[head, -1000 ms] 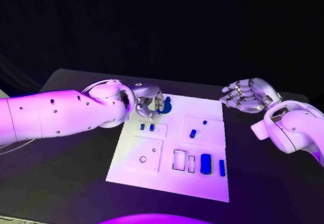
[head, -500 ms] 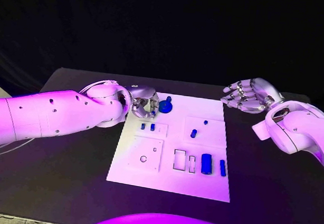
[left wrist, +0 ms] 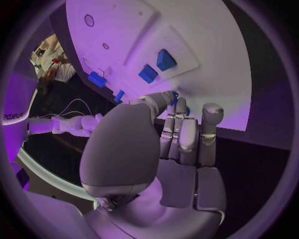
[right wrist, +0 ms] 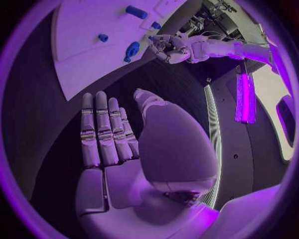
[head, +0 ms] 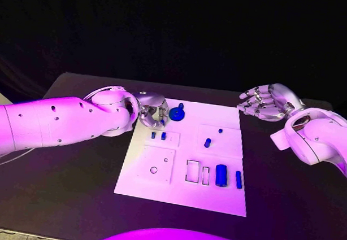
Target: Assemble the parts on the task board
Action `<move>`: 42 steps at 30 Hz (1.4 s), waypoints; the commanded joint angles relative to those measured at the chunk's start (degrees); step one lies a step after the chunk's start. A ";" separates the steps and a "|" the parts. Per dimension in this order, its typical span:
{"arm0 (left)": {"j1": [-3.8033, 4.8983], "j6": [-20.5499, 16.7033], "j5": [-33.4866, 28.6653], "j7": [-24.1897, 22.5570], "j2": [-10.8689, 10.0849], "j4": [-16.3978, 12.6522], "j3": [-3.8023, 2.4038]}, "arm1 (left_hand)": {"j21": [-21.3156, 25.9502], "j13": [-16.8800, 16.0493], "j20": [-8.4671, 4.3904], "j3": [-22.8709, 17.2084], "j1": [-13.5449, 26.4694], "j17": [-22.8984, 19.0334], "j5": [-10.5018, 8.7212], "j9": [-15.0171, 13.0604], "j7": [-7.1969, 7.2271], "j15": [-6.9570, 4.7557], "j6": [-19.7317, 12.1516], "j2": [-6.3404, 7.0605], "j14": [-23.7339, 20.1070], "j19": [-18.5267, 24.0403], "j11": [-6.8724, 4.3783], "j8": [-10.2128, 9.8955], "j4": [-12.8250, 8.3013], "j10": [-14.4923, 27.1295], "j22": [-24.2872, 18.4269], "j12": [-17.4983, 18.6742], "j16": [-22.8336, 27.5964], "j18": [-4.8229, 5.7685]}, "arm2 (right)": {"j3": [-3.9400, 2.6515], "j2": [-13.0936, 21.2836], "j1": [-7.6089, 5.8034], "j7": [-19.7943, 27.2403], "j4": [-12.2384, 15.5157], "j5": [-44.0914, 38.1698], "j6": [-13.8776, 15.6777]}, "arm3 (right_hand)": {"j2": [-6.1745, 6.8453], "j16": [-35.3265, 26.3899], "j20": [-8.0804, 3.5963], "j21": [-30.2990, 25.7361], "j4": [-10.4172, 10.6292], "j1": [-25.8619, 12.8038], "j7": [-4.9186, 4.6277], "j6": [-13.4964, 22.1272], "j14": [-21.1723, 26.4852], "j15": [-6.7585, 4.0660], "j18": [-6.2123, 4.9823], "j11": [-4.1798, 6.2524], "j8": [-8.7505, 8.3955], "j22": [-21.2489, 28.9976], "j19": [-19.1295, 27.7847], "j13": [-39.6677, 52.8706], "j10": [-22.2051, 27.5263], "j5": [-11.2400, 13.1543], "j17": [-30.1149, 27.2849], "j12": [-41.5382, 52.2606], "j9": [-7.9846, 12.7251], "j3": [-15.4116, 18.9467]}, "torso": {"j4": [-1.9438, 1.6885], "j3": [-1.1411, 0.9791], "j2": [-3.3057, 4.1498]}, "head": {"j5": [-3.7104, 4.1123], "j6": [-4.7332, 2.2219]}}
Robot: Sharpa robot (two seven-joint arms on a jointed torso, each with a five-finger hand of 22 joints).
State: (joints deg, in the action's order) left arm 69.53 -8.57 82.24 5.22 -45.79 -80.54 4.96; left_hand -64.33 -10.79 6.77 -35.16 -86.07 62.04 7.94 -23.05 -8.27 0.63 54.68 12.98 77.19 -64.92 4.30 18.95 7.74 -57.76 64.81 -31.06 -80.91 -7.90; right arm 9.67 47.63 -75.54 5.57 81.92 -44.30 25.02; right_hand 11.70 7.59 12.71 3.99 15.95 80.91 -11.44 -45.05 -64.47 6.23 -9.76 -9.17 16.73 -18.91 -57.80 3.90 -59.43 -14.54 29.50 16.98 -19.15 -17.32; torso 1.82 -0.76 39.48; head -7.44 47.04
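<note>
L hand (head: 152,111) at task board (head: 179,197) 11 o'clock corner, fingers curled; can't tell if it grips anything; round blue part (head: 177,114) just beside it, untouched; R hand (head: 263,102) off board at 2 o'clock, fingers apart, holding nothing, waiting.

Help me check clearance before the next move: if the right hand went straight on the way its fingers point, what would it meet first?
Probably the task board edge: the right hand points over bare table toward it, though its height above the board is unclear.
</note>
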 commanded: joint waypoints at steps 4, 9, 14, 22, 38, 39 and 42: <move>-0.01 1.29 0.36 0.13 0.00 -0.06 0.00 | 0.01 -0.06 0.12 -0.03 0.51 -0.10 -0.40 -0.10 0.05 0.11 0.56 0.12 0.27 -0.13 0.16 -0.36 -0.53 -0.48 0.03 0.44 -0.15 0.22 | -0.01 0.01 0.02 0.69 0.07 -0.16 -0.54 | -0.20 -0.12 0.05 -0.03 -0.01 0.36 -1.58 -0.47 -0.12 0.00 -0.73 0.09 -0.34 0.05 0.16 -0.06 -0.41 -0.29 -0.05 -0.15 0.09 0.13 | -0.01 0.01 0.02 | 0.00 -0.03; -0.01 1.26 0.38 0.15 0.16 0.13 0.03 | -0.02 -0.07 0.12 -0.05 0.50 -0.04 -0.40 -0.10 0.05 0.10 0.58 0.10 0.29 -0.15 0.16 -0.36 -0.56 -0.50 0.06 0.47 -0.17 0.22 | -0.01 0.01 0.02 0.70 0.09 -0.17 -0.55 | -0.20 -0.12 0.05 -0.03 -0.01 0.36 -1.58 -0.47 -0.12 0.00 -0.73 0.09 -0.34 0.05 0.16 -0.06 -0.41 -0.29 -0.05 -0.15 0.09 0.13 | -0.01 0.00 0.01 | -0.03 0.03; -0.02 1.40 0.30 -0.03 0.44 0.30 0.11 | -0.09 -0.08 0.12 -0.08 0.50 0.01 -0.40 -0.11 0.04 0.10 0.61 0.07 0.32 -0.20 0.15 -0.37 -0.58 -0.53 0.13 0.50 -0.19 0.24 | -0.01 0.00 0.02 0.70 0.10 -0.17 -0.55 | -0.20 -0.12 0.05 -0.03 -0.01 0.36 -1.58 -0.47 -0.12 0.00 -0.73 0.09 -0.34 0.05 0.16 -0.06 -0.41 -0.29 -0.05 -0.15 0.09 0.13 | 0.03 0.00 0.03 | -0.04 0.14; -0.05 2.15 0.15 -0.15 0.71 0.47 0.42 | -0.05 -0.09 0.12 -0.08 0.52 -0.13 -0.42 -0.11 0.04 0.09 0.63 0.07 0.26 -0.16 0.15 -0.38 -0.61 -0.57 0.10 0.53 -0.15 0.23 | -0.01 0.04 0.02 0.69 0.13 -0.17 -0.57 | -0.20 -0.12 0.05 -0.03 -0.01 0.36 -1.58 -0.47 -0.12 0.00 -0.73 0.09 -0.34 0.05 0.16 -0.06 -0.41 -0.29 -0.05 -0.15 0.09 0.13 | 0.02 -0.01 0.03 | 0.02 0.25; -0.07 4.46 0.17 0.38 0.88 0.60 0.60 | -0.07 -0.37 0.09 -0.09 0.60 -0.11 -0.50 -0.29 0.15 -0.01 1.24 -0.08 0.28 -0.06 -0.02 -0.24 -0.99 -1.31 0.16 0.59 -0.16 0.22 | -0.01 0.06 0.02 0.67 0.10 -0.17 -0.56 | -0.20 -0.12 0.05 -0.03 -0.01 0.36 -1.58 -0.47 -0.12 0.00 -0.73 0.09 -0.34 0.05 0.16 -0.06 -0.41 -0.29 -0.05 -0.15 0.09 0.13 | -0.03 0.01 0.01 | 0.08 0.48; -0.07 4.51 0.17 0.38 0.88 0.60 0.60 | -0.07 -0.37 0.09 -0.09 0.60 -0.11 -0.50 -0.29 0.15 -0.01 1.24 -0.08 0.28 -0.06 -0.02 -0.24 -0.99 -1.31 0.16 0.59 -0.16 0.22 | -0.01 0.05 0.02 0.67 0.09 -0.17 -0.56 | -0.20 -0.12 0.05 -0.03 -0.01 0.36 -1.58 -0.47 -0.12 0.00 -0.73 0.09 -0.34 0.05 0.16 -0.06 -0.41 -0.29 -0.05 -0.15 0.09 0.13 | -0.03 0.01 0.01 | 0.08 0.48; -0.07 4.46 0.15 0.33 0.91 0.61 0.61 | -0.04 -0.39 0.09 -0.08 0.63 -0.03 -0.51 -0.31 0.16 -0.02 1.28 -0.09 0.32 -0.03 -0.03 -0.23 -1.01 -1.36 0.14 0.60 -0.19 0.21 | -0.01 0.01 0.02 0.68 0.06 -0.17 -0.57 | -0.20 -0.12 0.05 -0.03 -0.01 0.36 -1.58 -0.47 -0.12 0.00 -0.73 0.09 -0.34 0.05 0.16 -0.06 -0.41 -0.29 -0.05 -0.15 0.09 0.13 | -0.01 0.02 0.00 | 0.00 0.45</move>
State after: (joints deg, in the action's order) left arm 69.63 -6.35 82.27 5.46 -44.97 -79.84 5.42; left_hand -64.30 -11.19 6.77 -35.26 -86.08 61.92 7.65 -23.30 -8.19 0.63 55.62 12.99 77.18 -64.92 4.31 18.72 7.02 -58.60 64.94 -30.77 -80.91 -7.91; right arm 9.67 47.67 -75.54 5.59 81.93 -44.29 25.02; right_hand 11.70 7.60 12.71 3.99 15.95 80.91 -11.44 -45.05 -64.47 6.23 -9.75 -9.16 16.73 -18.92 -57.80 3.91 -59.42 -14.54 29.51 16.99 -19.16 -17.32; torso 1.81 -0.75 39.50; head -7.36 47.53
